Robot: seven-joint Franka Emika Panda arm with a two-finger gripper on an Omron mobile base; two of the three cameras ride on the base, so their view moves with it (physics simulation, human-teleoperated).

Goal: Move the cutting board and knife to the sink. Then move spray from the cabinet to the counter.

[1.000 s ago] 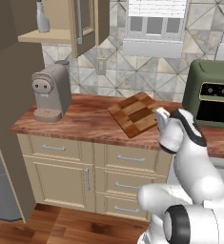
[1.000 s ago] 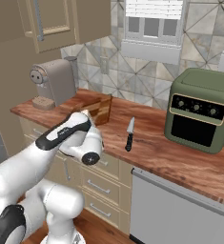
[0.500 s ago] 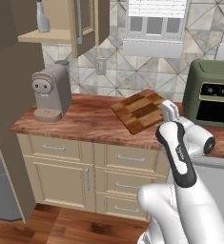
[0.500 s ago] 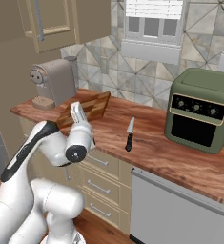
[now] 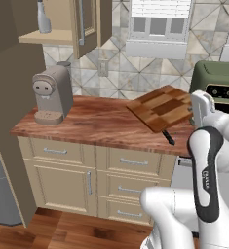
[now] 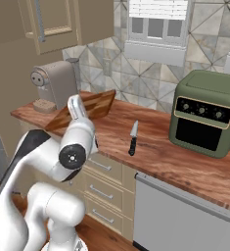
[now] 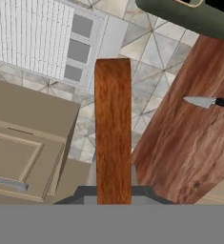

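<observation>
A reddish-brown wood-grain counter [image 5: 96, 119] is backed by pale geometric tiles. The chequered cutting board [image 5: 161, 107] is gripped at its edge by the gripper [image 5: 200, 103], lifted above the counter. The slim knife [image 6: 133, 138] lies mid-counter, near an olive toaster oven [image 6: 206, 112]. The grey spray [image 5: 43, 18] stands on the cabinet [image 5: 57, 35] shelf.

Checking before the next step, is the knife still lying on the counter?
Yes, the knife lies flat on the counter, beside the green oven.

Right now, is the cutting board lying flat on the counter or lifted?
Lifted and tilted: the cutting board sits in the shut gripper, one edge raised above the counter.
</observation>
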